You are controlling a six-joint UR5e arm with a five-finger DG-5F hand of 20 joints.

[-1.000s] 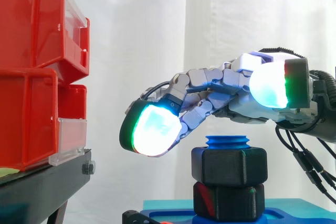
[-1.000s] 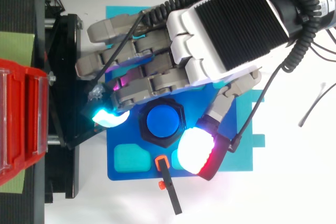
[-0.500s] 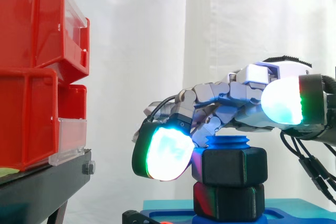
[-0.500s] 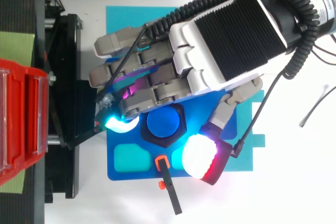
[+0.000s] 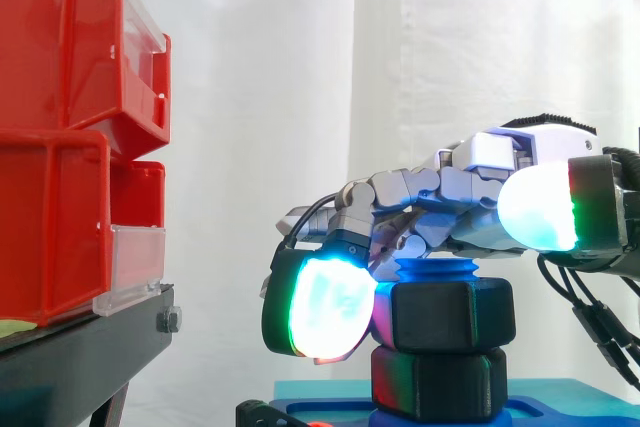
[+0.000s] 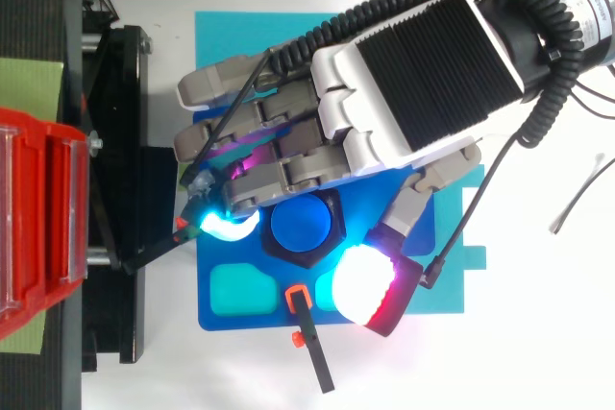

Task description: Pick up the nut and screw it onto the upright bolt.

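Teal mat (image 6: pixel 219 30) on white table (image 6: pixel 538 352)

side: level, close | top: downward, perhaps farther | shared: bolt (image 5: pixel 432 271), red bins (image 5: pixel 70 137)

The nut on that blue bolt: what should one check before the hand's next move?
1. Bolt stands upright: ok.
2. Upper nut sits level on the bolt, above a lower nut: ok.
3. Hand is curled round the upper nut, with a fingertip pad against its side: ok.
4. Nut's threads properly engaged with the bolt: cannot tell.
5. Red bins stand apart from the hand: ok.
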